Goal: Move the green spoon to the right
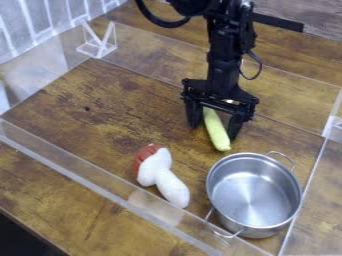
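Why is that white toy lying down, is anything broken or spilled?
Nothing looks broken or spilled. The white toy is just lying on its side on the wooden table. The steel pot stands upright and empty. The green spoon is tilted, its upper end raised between the open gripper's fingers.

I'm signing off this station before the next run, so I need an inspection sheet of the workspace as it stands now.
Surface: wooden tabletop inside a low clear plastic wall.
Job's things: green spoon is tilted, its lower end on the wood, above the pot's rim; its metal bowl is not visible.
Clutter: empty steel pot at lower right; white toy with a reddish-brown end left of it.
Grippers: gripper points down with its fingers open on either side of the spoon's upper end, not clamped.
Cables: black cable loops beside the arm.
Surroundings: clear plastic stand at upper left; pale slats beyond it.
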`<state>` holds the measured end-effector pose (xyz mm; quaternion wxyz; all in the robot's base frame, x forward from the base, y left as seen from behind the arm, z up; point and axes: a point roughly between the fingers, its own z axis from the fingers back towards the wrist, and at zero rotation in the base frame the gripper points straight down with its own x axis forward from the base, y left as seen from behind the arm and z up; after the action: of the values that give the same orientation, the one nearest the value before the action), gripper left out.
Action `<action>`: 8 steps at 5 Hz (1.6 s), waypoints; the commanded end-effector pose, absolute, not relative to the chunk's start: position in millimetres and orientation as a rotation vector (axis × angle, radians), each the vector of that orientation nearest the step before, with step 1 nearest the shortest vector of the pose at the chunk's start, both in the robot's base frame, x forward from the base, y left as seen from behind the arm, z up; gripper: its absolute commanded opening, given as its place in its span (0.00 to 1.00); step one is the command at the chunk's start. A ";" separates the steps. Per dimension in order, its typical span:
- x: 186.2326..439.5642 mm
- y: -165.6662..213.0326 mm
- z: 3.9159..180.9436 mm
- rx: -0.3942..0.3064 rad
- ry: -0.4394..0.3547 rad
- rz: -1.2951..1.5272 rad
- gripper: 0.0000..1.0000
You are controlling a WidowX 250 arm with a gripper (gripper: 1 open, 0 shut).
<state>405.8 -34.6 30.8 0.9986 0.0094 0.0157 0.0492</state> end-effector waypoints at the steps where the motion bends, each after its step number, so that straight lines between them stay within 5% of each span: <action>1: 419.4 -28.4 79.5 0.000 -0.074 0.046 1.00; 4: 422.3 -15.4 142.6 0.002 -0.169 -0.081 1.00; 8: 417.1 1.6 101.8 0.008 -0.088 -0.151 1.00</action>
<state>412.8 -8.9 84.0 0.9960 -0.0008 -0.0208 -0.0874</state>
